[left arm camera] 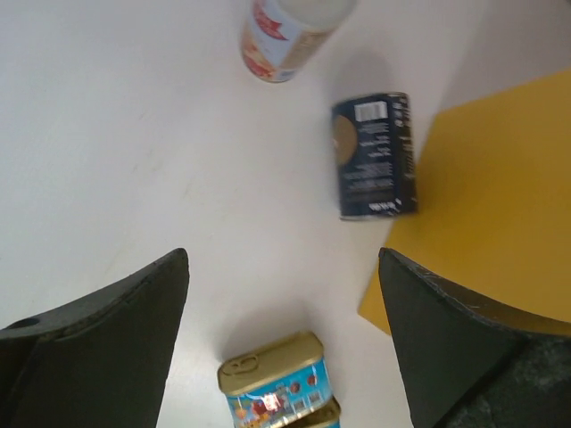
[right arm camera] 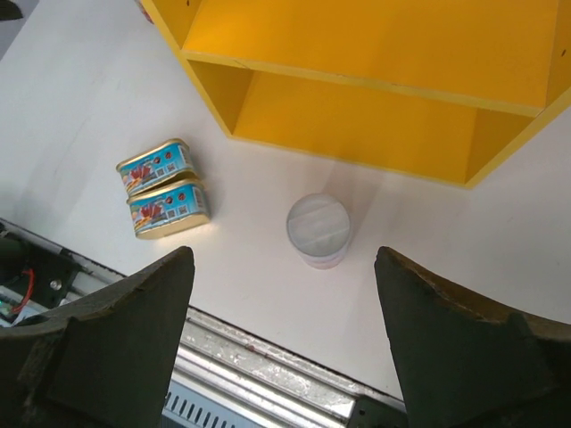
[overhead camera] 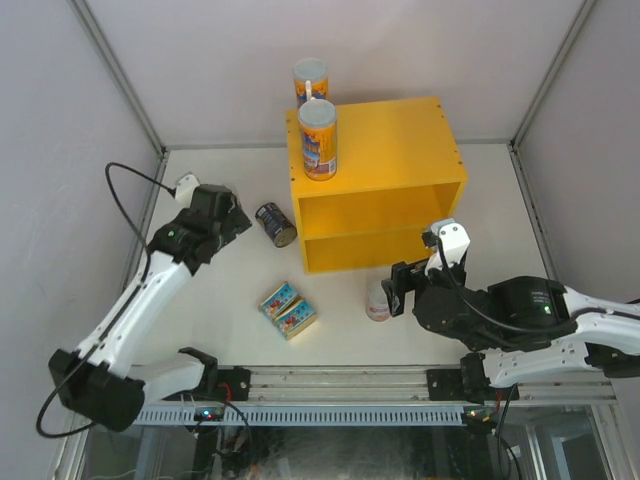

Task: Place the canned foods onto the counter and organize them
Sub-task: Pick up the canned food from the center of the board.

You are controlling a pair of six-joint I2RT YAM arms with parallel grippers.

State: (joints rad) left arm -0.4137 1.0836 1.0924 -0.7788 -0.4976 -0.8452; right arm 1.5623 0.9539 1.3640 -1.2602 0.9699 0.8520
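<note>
The yellow counter [overhead camera: 400, 135] stands at the table's back centre. One tall orange-blue tube [overhead camera: 318, 140] stands on its top left corner, and another [overhead camera: 310, 78] stands behind it. The dark steel can [overhead camera: 276, 224] lies on its side left of the counter, just right of my open, empty left gripper [overhead camera: 238, 222]. Two flat blue tins [overhead camera: 288, 310] lie side by side on the table. A short white-pink tube [overhead camera: 378, 300] stands upright before the counter, beside my open, empty right gripper [overhead camera: 400, 285]. The right wrist view shows its white lid [right arm camera: 318, 230] beyond the fingers. The other short tube is at the top of the left wrist view.
The left wrist view shows the dark can [left arm camera: 375, 156], the counter's side [left arm camera: 500, 205], a tin [left arm camera: 277, 379] and a white-lidded tube [left arm camera: 285, 36]. The right wrist view shows both tins [right arm camera: 162, 185], the counter's shelf [right arm camera: 375, 80] and the metal rail [right arm camera: 268, 366] at the table's near edge.
</note>
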